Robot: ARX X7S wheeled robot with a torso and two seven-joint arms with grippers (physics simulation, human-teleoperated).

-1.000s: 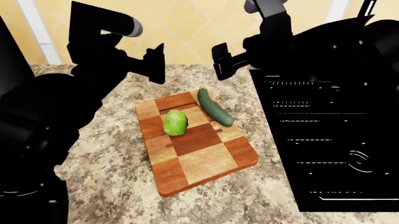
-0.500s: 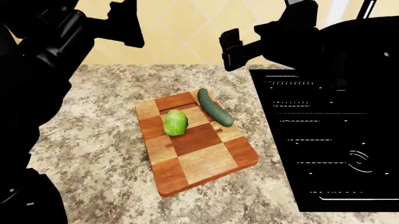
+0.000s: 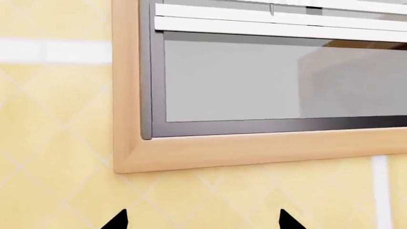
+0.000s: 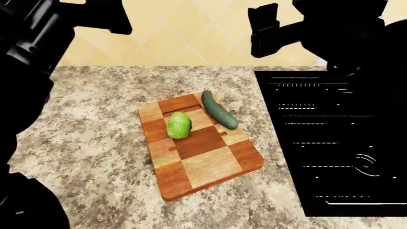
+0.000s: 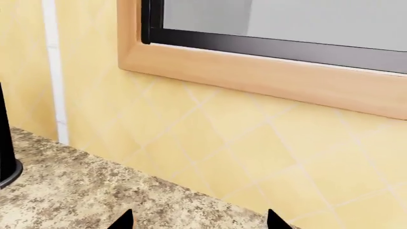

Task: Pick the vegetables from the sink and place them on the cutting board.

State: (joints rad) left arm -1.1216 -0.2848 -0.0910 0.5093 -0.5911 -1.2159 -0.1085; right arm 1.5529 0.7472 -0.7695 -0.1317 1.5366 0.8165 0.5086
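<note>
The left gripper (image 3: pixel 200 220) is raised at the upper left of the head view, over the tabletop's far left edge; its wrist camera shows two dark fingers (image 3: pixel 117 221) spread apart with nothing between them, facing a yellow tiled wall (image 3: pixel 57 138) and a wood-framed window (image 3: pixel 254 148). On the speckled granite tabletop (image 4: pixel 95 138) lies the cutting board (image 4: pixel 210 164), roughly midway across and set at a slant. The light-green cabbage (image 4: pixel 178 125) rests on the board's far half, and the dark-green cucumber (image 4: pixel 218 110) lies just beside it along the board's far right edge, its near end on the wood, apart from the cabbage. To the right of the board, the glossy black sink (image 4: pixel 337 143) fills the tabletop's right side. The right gripper (image 5: pixel 198 220) hangs high above the sink's far edge; its fingers (image 5: pixel 122 220) are likewise apart and hold nothing
</note>
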